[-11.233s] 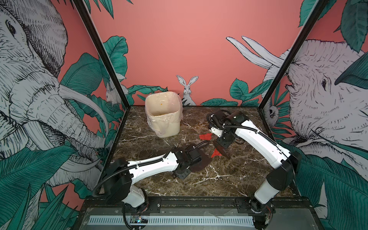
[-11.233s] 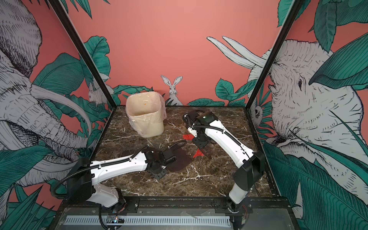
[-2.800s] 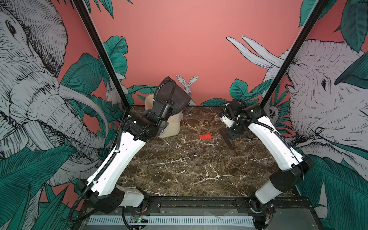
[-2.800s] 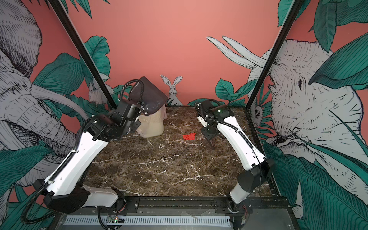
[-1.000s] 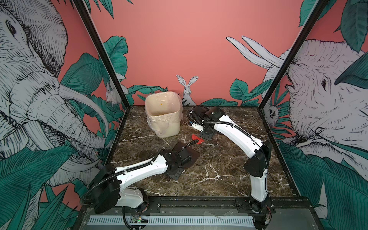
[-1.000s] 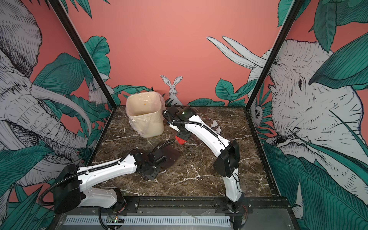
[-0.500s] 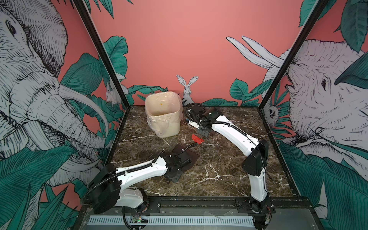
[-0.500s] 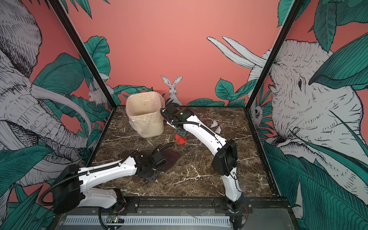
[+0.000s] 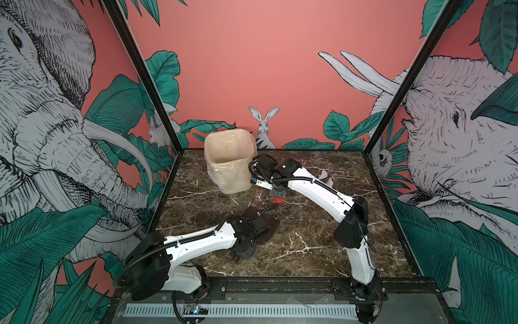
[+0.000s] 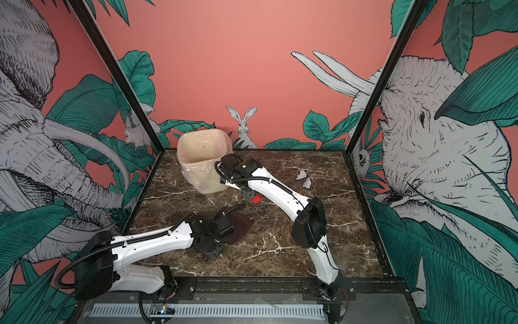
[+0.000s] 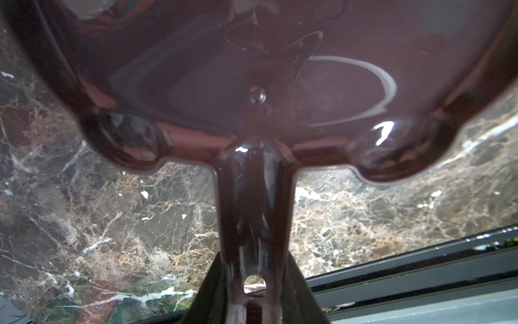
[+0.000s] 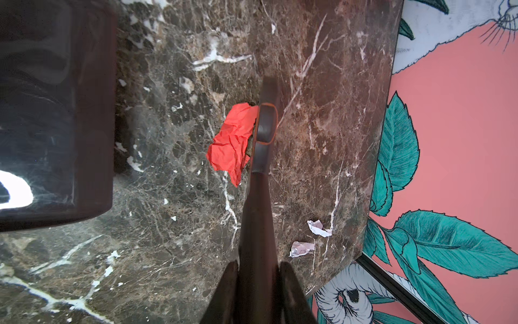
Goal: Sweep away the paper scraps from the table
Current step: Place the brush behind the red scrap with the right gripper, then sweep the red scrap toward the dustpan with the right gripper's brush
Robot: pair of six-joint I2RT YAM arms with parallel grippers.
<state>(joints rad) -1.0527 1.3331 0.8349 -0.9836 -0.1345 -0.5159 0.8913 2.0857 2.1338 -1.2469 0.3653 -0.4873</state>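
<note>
In both top views I see the red scrap (image 9: pixel 279 199) (image 10: pixel 256 199) on the table (image 9: pixel 308 238), right of the bin (image 9: pixel 227 168) and a little nearer, with two white scraps (image 10: pixel 302 175) at the far right and the dustpan (image 9: pixel 269 224) lying nearer. On the left wrist view, my left gripper (image 11: pixel 253 297) pinches the dustpan's handle. On the right wrist view, my right gripper (image 12: pixel 258 291) is clamped on the brush (image 12: pixel 263 126), whose head touches the red scrap.

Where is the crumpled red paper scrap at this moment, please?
In both top views the crumpled red paper scrap lies just right of the beige plastic-lined bin, against the dark brush head.
</note>
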